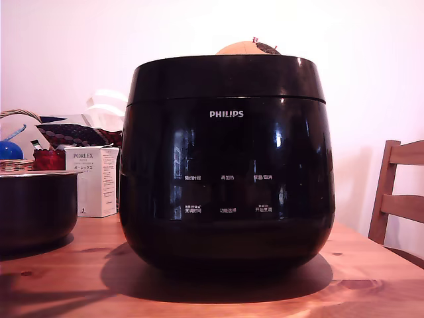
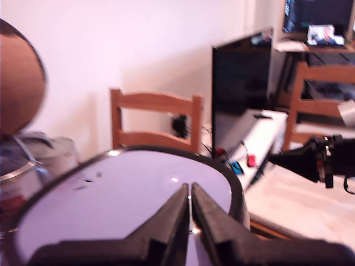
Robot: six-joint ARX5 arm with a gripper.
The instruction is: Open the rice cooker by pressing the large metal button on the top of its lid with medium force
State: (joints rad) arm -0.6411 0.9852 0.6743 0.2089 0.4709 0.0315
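Though the small white Chinese labels low on its front are too fine to read, the rice cooker [image 1: 226, 162] plainly carries the white word "PHILIPS" just below the seam of the lid [image 1: 225, 78]. It stands in the middle of the wooden counter [image 1: 371, 278] in the exterior view, filling most of that picture, with the lid down. At the exterior view's left, behind a dark metal pot [image 1: 36, 209] that the picture's edge cuts off, a white box [image 1: 93, 180] reads "PORLEX", with smaller print under it that cannot be made out. Farther back on that side are a basket [image 1: 16, 139] and a crinkled bag [image 1: 76, 132], partly hidden. A wooden chair [image 1: 396, 195] shows at the right edge.

In the wrist view the end effector [image 2: 190, 191] reaches out over the lid's glossy top [image 2: 122, 205], its two dark fingers [image 2: 169, 219] brought together with only a thin slit between the tips, holding nothing. The tips are well clear of the surface, out of the exterior view's frame. The metal button is not visible in either view. Above the lid in the exterior view only a rounded tan shape [image 1: 246, 48] shows, its nature unclear. Beyond the lid in the wrist view are another chair [image 2: 155, 119], a dark screen [image 2: 241, 88] and a black robot gripper, all blurred.
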